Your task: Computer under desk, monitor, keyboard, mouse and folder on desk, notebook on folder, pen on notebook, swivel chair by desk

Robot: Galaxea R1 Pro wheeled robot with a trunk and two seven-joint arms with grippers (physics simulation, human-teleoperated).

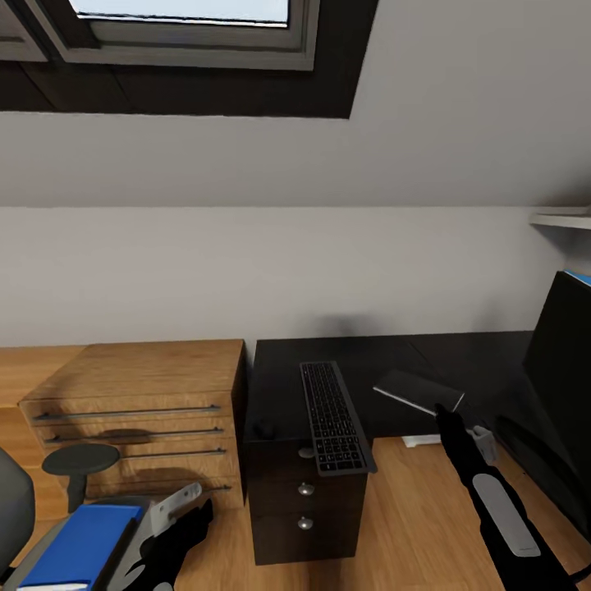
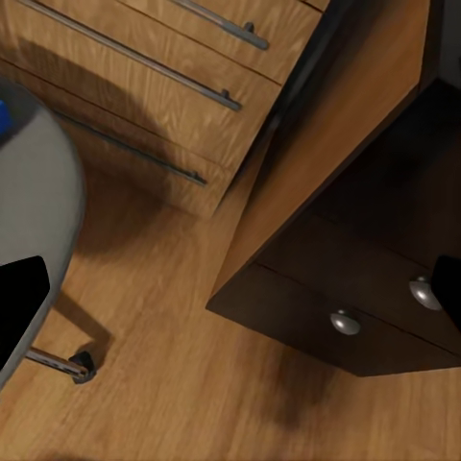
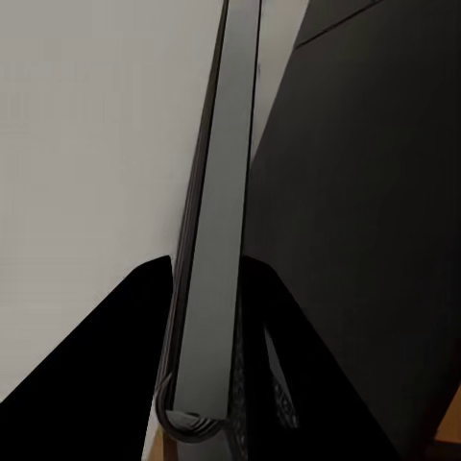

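Note:
The keyboard (image 1: 332, 414) lies on the black desk (image 1: 386, 357), its near end sticking out over the front edge. My right gripper (image 1: 449, 414) is shut on a thin dark notebook (image 1: 417, 391) with a pale edge, held tilted just above the desk; the right wrist view shows that edge (image 3: 213, 250) between the fingers. The monitor (image 1: 565, 361) stands on the desk at the far right. The blue folder (image 1: 80, 543) rests on the swivel chair (image 1: 16, 501) at the lower left. My left gripper (image 1: 190, 515) hangs open beside the chair, its fingers (image 2: 21, 305) far apart over the floor.
A black drawer unit (image 1: 305, 501) with round knobs (image 2: 345, 322) stands under the desk's left end. A low oak drawer chest (image 1: 139, 402) sits against it on the left. The chair's armrest (image 1: 80, 460) stands before the chest. A sloped wall and a skylight (image 1: 180, 25) rise behind.

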